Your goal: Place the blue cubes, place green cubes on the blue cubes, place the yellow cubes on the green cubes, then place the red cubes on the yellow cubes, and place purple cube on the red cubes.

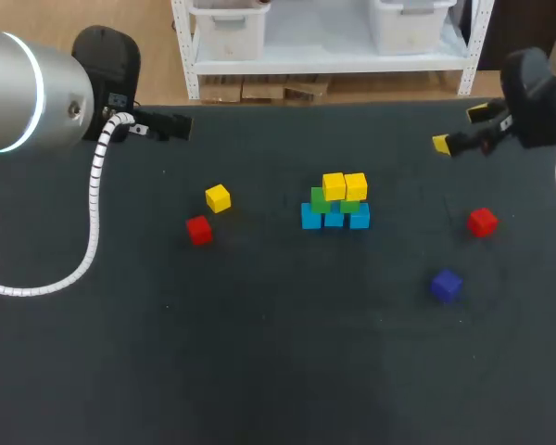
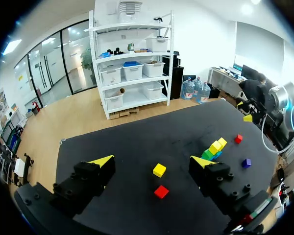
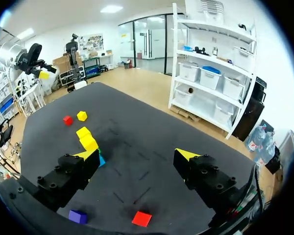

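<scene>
The left tool (image 2: 152,161) and right tool (image 3: 137,154) are wide open, holding nothing. Just ahead of the left tool lie a red cube (image 2: 161,191) and a yellow cube (image 2: 159,170). Under the right tool lie a second red cube (image 3: 141,218) and the purple cube (image 3: 78,216). Farther off, the stack (image 2: 213,149) reaches yellow; red and purple layers appear left.

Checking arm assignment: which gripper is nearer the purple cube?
Right. The right gripper, open, is over the table's far right corner, the purple cube on that same side; the left gripper, open, is at the far left corner, across the table.
</scene>
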You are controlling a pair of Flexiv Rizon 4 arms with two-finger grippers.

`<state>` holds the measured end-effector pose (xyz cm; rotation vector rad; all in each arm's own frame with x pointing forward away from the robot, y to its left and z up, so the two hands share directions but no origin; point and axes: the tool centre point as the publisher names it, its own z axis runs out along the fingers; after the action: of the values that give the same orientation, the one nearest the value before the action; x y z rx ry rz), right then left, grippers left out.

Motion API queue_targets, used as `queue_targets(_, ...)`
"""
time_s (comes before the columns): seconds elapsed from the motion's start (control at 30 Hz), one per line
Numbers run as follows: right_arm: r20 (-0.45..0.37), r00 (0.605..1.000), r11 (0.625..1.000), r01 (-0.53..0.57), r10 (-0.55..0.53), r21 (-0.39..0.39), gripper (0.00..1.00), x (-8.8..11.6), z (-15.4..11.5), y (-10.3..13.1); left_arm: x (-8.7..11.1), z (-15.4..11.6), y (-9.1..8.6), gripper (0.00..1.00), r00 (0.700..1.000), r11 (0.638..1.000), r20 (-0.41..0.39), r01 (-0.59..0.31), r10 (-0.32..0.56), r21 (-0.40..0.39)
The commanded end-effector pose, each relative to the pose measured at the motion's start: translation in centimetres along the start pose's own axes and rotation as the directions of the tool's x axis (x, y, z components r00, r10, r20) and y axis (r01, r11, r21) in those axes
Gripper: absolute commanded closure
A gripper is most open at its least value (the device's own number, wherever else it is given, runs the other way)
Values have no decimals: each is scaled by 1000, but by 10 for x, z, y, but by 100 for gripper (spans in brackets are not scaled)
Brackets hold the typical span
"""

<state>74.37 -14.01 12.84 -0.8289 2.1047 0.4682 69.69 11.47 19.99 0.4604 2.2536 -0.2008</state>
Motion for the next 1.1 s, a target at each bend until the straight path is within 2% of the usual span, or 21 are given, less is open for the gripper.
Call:
queue_targets(0.03, 4, 1000, 1000, 1, -1, 7, 0, 1, -3, 2, 0, 0, 1, 0, 1000, 1000, -1, 0, 0, 3)
queue_targets(1.0, 11, 1000, 1000, 4, -4, -4, 0, -1, -3, 3, 0, 0, 1, 0, 1000, 1000, -1, 0, 0, 3)
queue_targets(1.1, 11, 1000, 1000, 4, -4, -4, 0, -1, -3, 3, -2, 0, -3, 0, 997, 999, -58, -42, 41, -21)
